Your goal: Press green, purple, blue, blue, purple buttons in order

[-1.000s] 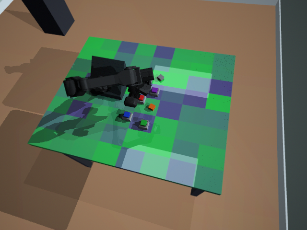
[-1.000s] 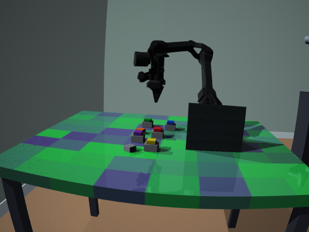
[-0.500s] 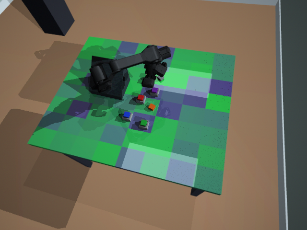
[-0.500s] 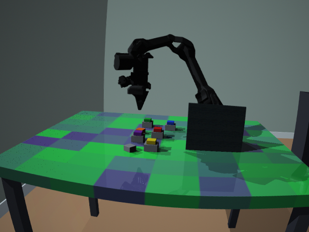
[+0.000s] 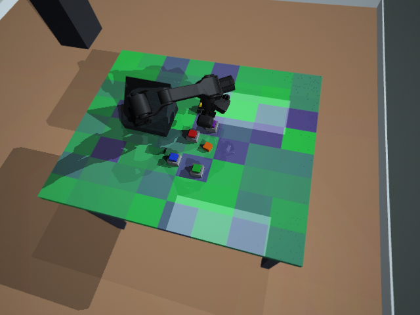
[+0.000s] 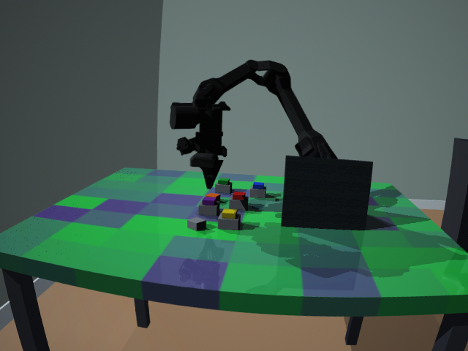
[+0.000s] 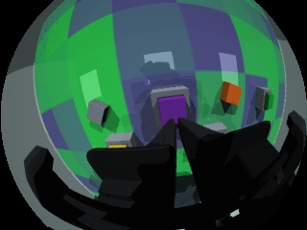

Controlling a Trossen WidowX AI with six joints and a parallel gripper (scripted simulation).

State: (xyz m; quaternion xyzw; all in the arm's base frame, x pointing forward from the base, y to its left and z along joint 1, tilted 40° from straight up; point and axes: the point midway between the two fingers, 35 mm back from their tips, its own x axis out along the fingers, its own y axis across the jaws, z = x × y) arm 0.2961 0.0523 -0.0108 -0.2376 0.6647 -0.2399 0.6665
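The arm is reaching out from its black base box (image 6: 327, 192) and pointing the pincer (image 6: 208, 185) straight down over the button cluster on the checkered surface (image 5: 216, 189). The pincer's fingers are pressed together – nothing is sitting between them.

In the wrist view, the purple button (image 7: 172, 107) is lying directly ahead of the closed fingertips, centred in its grey housing. In the exterior view, the tip is hanging above the buttons with a visible gap below it; contact with the purple button is not occurring.

Positions in the top view, read from the orange block (image 5: 207, 146):
- The purple button is sitting at about 12 o'clock, partly covered by the pincer body.
- The red button (image 5: 192, 134) is sitting at about 10 o'clock.
- The blue button (image 5: 173, 157) is sitting at about 8 o'clock.
- The green button (image 5: 197, 168) is sitting at about 7 o'clock – just beside the blue one.

In the exterior view, a yellow button (image 6: 229, 213) and a small grey block (image 6: 196, 223) are standing nearest the camera.
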